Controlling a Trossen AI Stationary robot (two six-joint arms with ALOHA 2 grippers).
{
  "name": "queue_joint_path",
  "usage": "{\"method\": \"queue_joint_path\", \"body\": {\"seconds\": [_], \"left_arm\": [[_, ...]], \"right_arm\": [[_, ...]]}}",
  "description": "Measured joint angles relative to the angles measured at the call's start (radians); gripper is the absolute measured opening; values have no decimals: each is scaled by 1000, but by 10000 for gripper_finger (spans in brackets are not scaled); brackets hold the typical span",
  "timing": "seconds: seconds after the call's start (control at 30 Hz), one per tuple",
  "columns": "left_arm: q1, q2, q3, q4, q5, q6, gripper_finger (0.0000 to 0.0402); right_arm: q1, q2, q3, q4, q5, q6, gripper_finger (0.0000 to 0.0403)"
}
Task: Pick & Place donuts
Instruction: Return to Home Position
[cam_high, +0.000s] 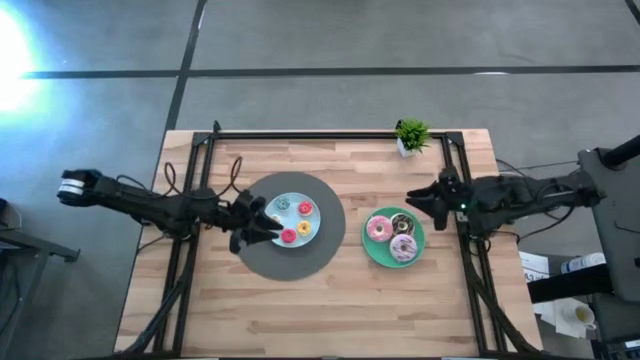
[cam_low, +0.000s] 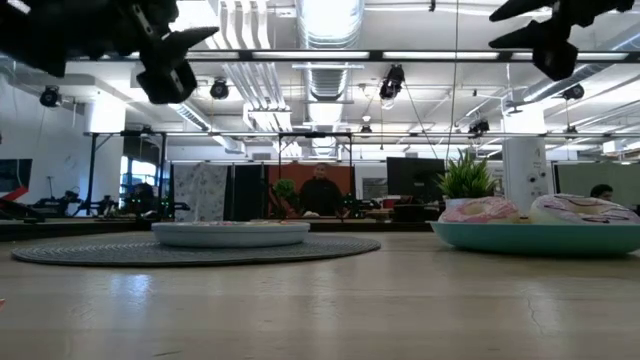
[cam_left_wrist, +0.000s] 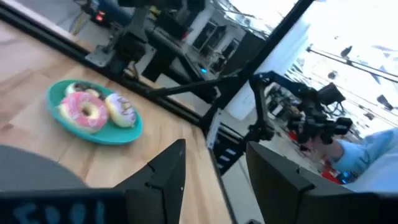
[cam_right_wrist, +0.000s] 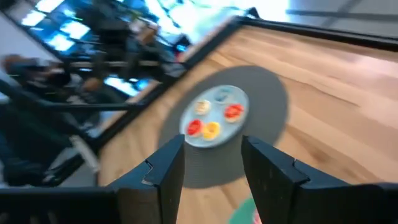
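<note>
The three larger donuts, bright pink (cam_high: 378, 229), chocolate brown (cam_high: 402, 221) and pale lilac drizzled (cam_high: 403, 247), lie on a green plate (cam_high: 372, 252). The left wrist view shows that plate (cam_left_wrist: 118, 135) too. Several mini donuts (cam_high: 296, 222) lie on a light-blue plate (cam_high: 290, 195) in the middle of a round grey mat (cam_high: 325, 255); the right wrist view shows these minis (cam_right_wrist: 211, 119) as well. My left gripper (cam_high: 268, 225) hovers open over the light-blue plate's left rim, raised well above the table (cam_low: 190, 65). My right gripper (cam_high: 412, 201) is open, high up (cam_low: 500, 30) beside the green plate's far right edge.
A small potted plant (cam_high: 411, 135) stands at the table's far edge, right of centre. Black frame rails (cam_high: 330, 136) run along the far edge and down both sides of the wooden table. Bare wood lies along the near side (cam_high: 320, 320).
</note>
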Motion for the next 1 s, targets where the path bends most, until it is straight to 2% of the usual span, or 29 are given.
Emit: {"method": "queue_joint_path", "body": {"seconds": [0.13, 0.2, 0.37, 0.43, 0.53, 0.63, 0.77, 0.87, 1.0], "left_arm": [[48, -17, -40, 9, 56, 1, 142], [98, -22, -44, 6, 142, 7, 142], [274, -57, -44, 1, 435, 12, 142], [328, -85, -46, -5, 488, 9, 142], [366, -140, -55, -56, 496, 36, 142], [367, -201, -60, -184, 463, 79, 142], [366, -269, -61, -301, 448, 127, 142], [366, -316, -75, -312, 426, 149, 142], [366, -384, -142, -312, 357, 131, 142]], "right_arm": [[-43, -118, -126, 157, -95, -48, 151], [-64, -170, -185, 225, -120, -57, 151], [-107, -290, -296, 314, -135, -122, 151], [-116, -336, -321, 312, -133, -158, 151], [-120, -394, -350, 310, -114, -204, 151], [-121, -447, -374, 301, -56, -211, 151], [-121, -508, -390, 175, 48, -220, 151], [-120, -532, -391, 102, 51, -168, 151], [-120, -526, -391, 89, 36, -212, 151]]}}
